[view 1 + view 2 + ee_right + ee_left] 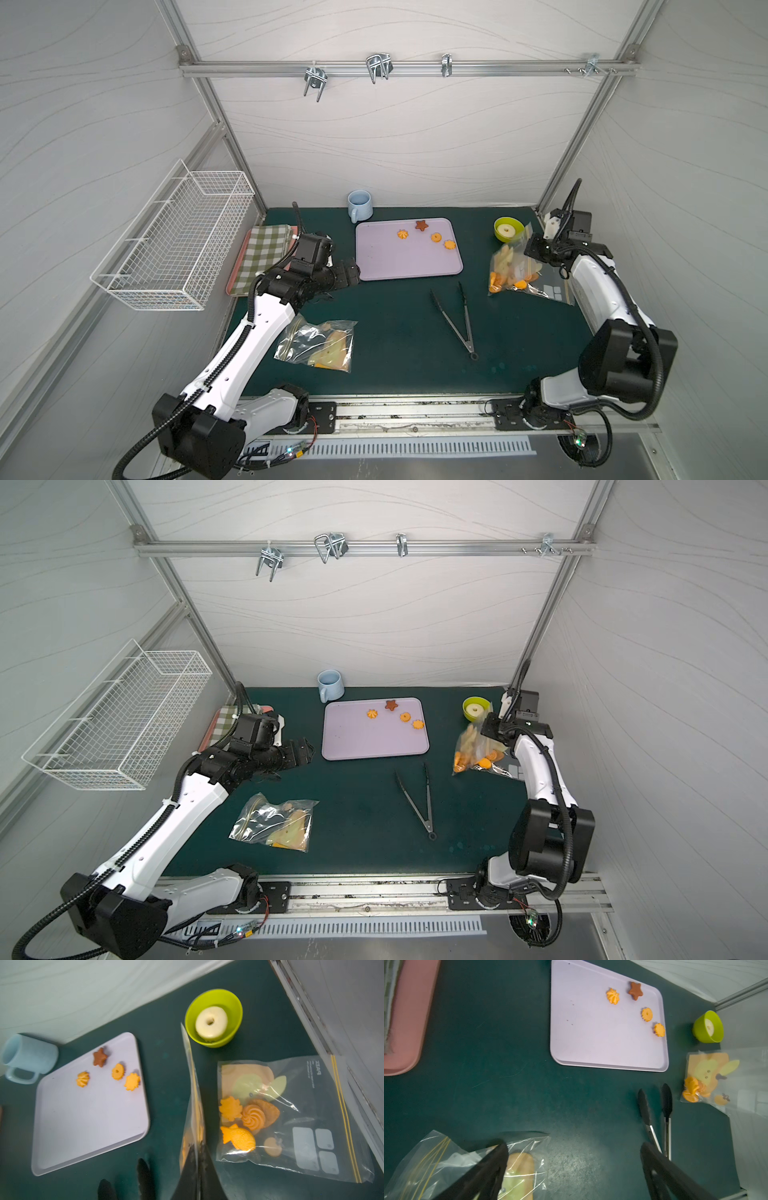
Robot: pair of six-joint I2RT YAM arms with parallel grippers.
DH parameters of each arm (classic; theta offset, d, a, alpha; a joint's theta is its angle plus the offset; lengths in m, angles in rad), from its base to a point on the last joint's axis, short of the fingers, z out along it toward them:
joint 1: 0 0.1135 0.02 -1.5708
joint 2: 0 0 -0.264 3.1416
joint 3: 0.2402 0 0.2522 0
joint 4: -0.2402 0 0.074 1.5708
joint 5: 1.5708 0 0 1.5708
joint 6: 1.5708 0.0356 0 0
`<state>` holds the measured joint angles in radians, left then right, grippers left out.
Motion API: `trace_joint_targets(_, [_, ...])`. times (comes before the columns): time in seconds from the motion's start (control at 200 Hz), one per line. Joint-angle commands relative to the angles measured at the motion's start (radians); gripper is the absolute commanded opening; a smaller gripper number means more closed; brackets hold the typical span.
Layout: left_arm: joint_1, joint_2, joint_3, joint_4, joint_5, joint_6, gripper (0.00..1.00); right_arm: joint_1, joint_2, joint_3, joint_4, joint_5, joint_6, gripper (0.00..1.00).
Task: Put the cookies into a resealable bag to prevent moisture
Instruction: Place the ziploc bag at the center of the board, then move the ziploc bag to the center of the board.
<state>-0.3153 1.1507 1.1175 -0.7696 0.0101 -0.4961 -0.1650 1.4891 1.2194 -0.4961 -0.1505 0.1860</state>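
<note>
Near the lilac tray (pixel 395 262), where four cookies (pixel 436 237) lie, the right claw (pixel 198 1153) pinches the resealable bag (pixel 192 1084) by its edge; left claw (pixel 574 1147) gapes empty; slick film could slip, spilling bagged cookies

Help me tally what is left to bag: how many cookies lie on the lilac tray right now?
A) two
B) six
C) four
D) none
C: four lie on the lilac tray, all near its far edge: a brown star, an orange swirl, an orange round and an orange flower.
</note>
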Motion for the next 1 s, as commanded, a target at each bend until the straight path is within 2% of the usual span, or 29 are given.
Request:
trace_joint_targets(0.0, [0.035,0.021,0.055,-0.101,-0.143,-0.042,0.97,-0.028,0.012,-0.022,-0.008,0.014,0.003,0.39])
trace_joint_targets(0.09, [0.068,0.004,0.048,-0.145,-0.185,-0.07,0.97,-0.028,-0.055,-0.066,0.025,0.095,0.001,0.52])
trace_joint_targets(0.165, [0.098,-0.032,0.018,-0.147,-0.187,-0.079,0.98,-0.018,-0.141,-0.1,0.069,0.145,0.005,0.56])
trace_joint_targets(0.225, [0.123,-0.059,-0.004,-0.149,-0.182,-0.084,0.99,0.031,-0.21,-0.122,0.094,0.176,0.011,0.56])
trace_joint_targets(0.325, [0.179,-0.093,-0.026,-0.155,-0.154,-0.085,0.99,0.212,-0.284,-0.148,0.116,0.131,0.032,0.58])
trace_joint_targets(0.45, [0.229,-0.097,-0.019,-0.186,-0.147,-0.078,0.99,0.565,-0.301,-0.255,0.232,0.026,0.164,0.55])
trace_joint_targets(0.53, [0.231,-0.089,-0.008,-0.236,-0.225,-0.088,0.97,0.766,-0.247,-0.319,0.346,-0.008,0.264,0.52])
trace_joint_targets(0.6, [0.237,-0.087,0.004,-0.281,-0.274,-0.109,0.97,0.892,-0.161,-0.313,0.38,-0.037,0.335,0.51])
trace_joint_targets(0.735, [0.293,-0.128,-0.022,-0.262,-0.232,-0.095,0.97,1.102,0.011,-0.313,0.519,-0.043,0.455,0.51])
trace_joint_targets(0.855, [0.364,-0.135,-0.023,-0.259,-0.175,-0.072,0.96,1.221,0.161,-0.302,0.689,-0.091,0.552,0.52])
trace_joint_targets(0.995, [0.399,-0.137,-0.021,-0.253,-0.141,-0.057,0.96,1.277,0.308,-0.233,0.773,-0.176,0.599,0.55])
